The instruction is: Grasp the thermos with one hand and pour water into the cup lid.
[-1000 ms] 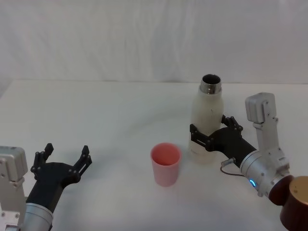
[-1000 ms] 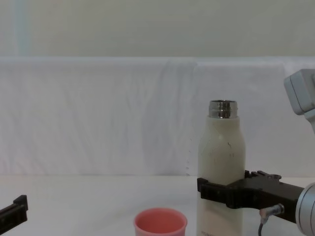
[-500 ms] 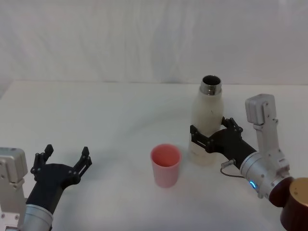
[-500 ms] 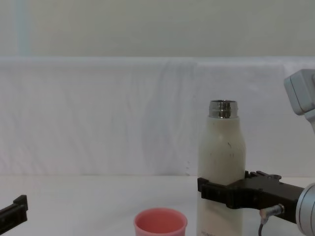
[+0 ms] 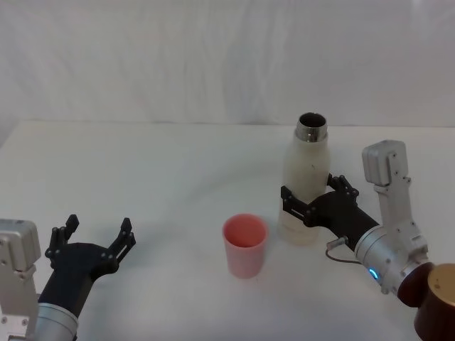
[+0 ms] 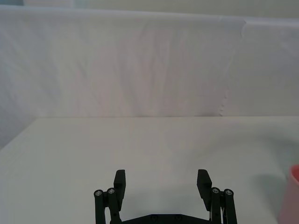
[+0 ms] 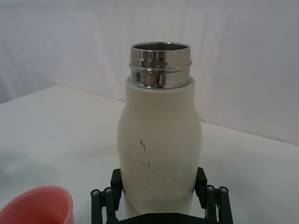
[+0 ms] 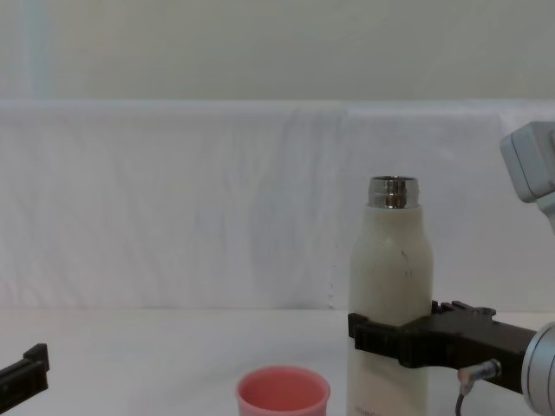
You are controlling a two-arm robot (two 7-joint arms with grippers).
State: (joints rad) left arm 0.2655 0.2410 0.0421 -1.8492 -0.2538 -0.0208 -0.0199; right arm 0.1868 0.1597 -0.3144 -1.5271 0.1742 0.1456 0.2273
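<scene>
Two containers | thermos (image 5: 306, 186) upright, uncapped, right pincer (image 5: 311, 199) clamped on | cup lid (image 5: 245, 244) beside | left pincer (image 5: 96, 234) apart

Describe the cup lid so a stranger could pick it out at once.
On the white table, look near the middle, just to the robot's left of the tall cream thermos that the right gripper clasps. The cup lid stands there upright and open, apart from the thermos. It is the only pink thing, and far shorter than the bottle.

No readable text, labels, brands, numbers or signs on anything in view.
</scene>
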